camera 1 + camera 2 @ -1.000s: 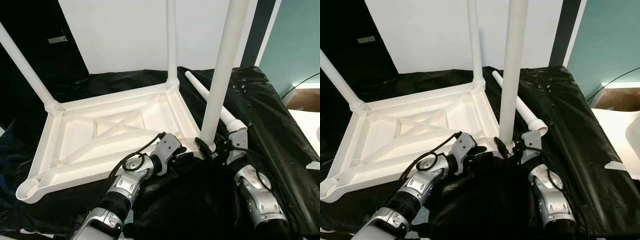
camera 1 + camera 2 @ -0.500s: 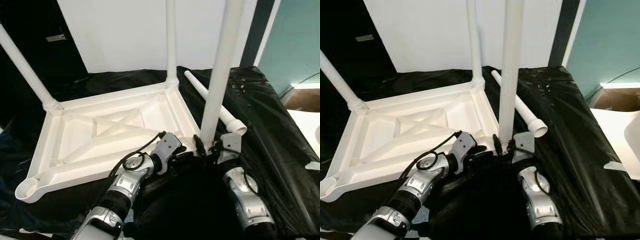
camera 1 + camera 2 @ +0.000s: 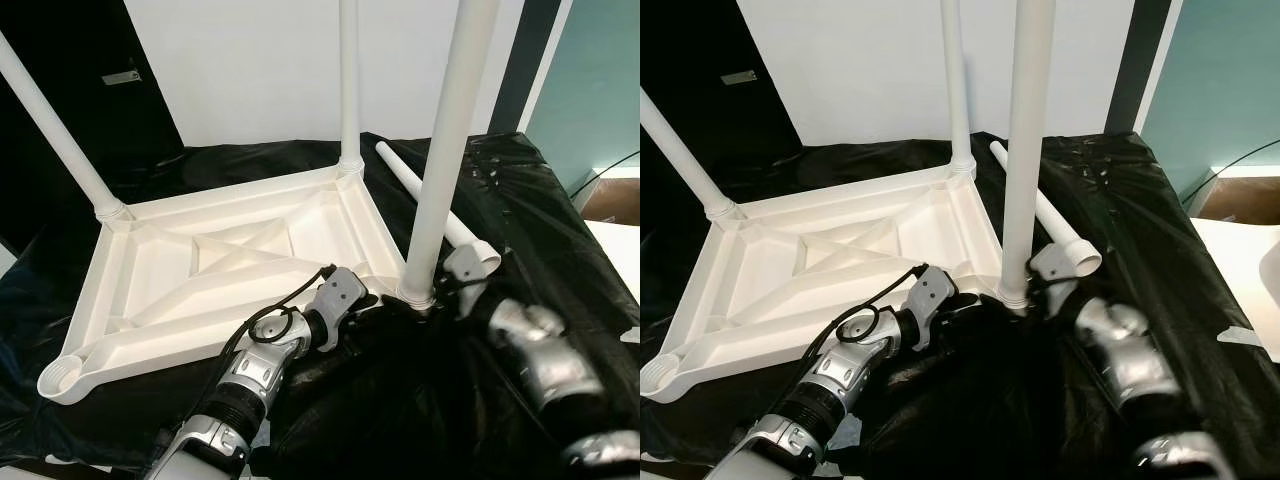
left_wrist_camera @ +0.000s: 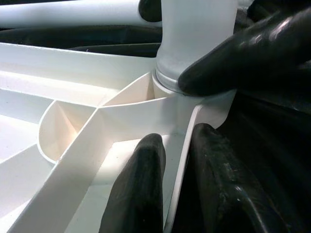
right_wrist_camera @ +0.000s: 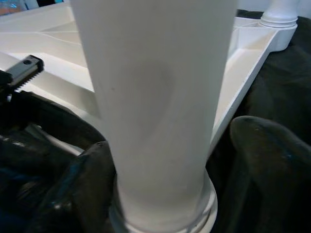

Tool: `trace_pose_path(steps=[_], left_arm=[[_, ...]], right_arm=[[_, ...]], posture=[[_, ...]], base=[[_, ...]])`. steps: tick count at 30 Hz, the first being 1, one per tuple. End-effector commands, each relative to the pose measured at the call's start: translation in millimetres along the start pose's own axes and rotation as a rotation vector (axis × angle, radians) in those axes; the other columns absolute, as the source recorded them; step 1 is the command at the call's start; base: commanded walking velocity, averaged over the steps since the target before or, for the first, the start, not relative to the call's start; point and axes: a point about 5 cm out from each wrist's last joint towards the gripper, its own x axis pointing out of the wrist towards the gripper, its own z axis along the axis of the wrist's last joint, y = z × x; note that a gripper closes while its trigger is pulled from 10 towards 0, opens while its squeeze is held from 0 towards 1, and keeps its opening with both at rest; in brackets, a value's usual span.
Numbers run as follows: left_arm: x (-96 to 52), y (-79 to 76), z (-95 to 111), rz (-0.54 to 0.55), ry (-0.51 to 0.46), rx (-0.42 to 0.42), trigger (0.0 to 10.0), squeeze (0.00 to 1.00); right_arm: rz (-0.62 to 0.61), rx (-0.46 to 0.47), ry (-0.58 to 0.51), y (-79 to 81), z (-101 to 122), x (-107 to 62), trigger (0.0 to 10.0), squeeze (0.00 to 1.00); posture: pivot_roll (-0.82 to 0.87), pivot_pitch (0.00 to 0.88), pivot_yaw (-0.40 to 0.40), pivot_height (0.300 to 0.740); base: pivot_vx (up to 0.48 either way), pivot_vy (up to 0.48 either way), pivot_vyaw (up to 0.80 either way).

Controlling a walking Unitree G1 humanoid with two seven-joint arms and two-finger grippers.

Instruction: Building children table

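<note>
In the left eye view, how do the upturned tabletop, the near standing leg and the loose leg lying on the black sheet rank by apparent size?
1. Upturned tabletop, largest.
2. Near standing leg.
3. Loose leg, smallest; though it lies farther away, so it may match the standing one.

Upturned table top (image 3: 220, 260) lies on the black sheet (image 3: 530, 210); loose leg (image 3: 425, 205) lies to its right.

Moulded white plastic for the upturned table top (image 3: 210, 270), smooth with a soft sheen. Same smooth white plastic for the near leg (image 3: 440, 180) and the loose leg (image 3: 430, 205). Crinkled, glossy black plastic sheet (image 3: 540, 220) beneath. Brushed silver metal on the left arm (image 3: 255, 370); smooth black rubbery fingers (image 4: 141, 194).
</note>
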Motion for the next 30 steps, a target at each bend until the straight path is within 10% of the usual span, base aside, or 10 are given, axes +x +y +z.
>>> trace_pose_path(steps=[1,2,3,4,16,26,30], left_arm=[[-7.3,-17.0,-43.3,-0.084,0.173,-0.104,10.0,0.00],[-7.3,-16.6,-43.1,-0.083,0.173,-0.102,10.0,0.00],[-7.3,-16.6,-43.1,-0.083,0.173,-0.102,10.0,0.00],[-7.6,-16.3,-43.1,-0.080,0.173,-0.102,10.0,0.00],[-9.8,-16.0,-44.4,-0.073,0.176,-0.105,10.0,0.00],[-8.7,-15.5,-42.8,-0.074,0.173,-0.104,10.0,0.00],[-8.7,-15.3,-42.7,-0.075,0.174,-0.102,10.0,0.00]], right_arm=[[0.060,0.022,0.037,1.7,-6.1,1.4,4.9,0.00],[0.086,0.017,0.048,-1.1,-7.0,-1.0,2.1,0.00],[0.086,0.017,0.048,-1.1,-7.0,-1.0,2.1,0.00],[0.114,0.012,0.052,-3.7,-7.1,-2.8,0.0,0.00],[0.156,0.043,0.017,-0.4,-10.1,-5.6,0.0,0.00],[-0.642,0.161,-0.127,35.0,-21.3,-8.1,0.0,0.00],[-0.694,0.164,-0.120,35.2,-22.0,-8.3,0.0,0.00]], posture=[[-0.05,0.000,0.070,0.740],[-0.05,0.000,0.070,0.740],[-0.05,0.000,0.070,0.740],[-0.05,0.000,0.069,0.740],[-0.04,0.000,0.069,0.740],[-0.04,0.000,0.067,0.740],[-0.05,0.000,0.068,0.740]], base=[[0.000,0.000,0.00],[0.000,0.000,0.00],[0.000,0.000,0.00],[0.000,0.000,0.00],[0.000,0.000,0.00],[0.000,0.000,0.00],[0.000,0.000,0.00]])
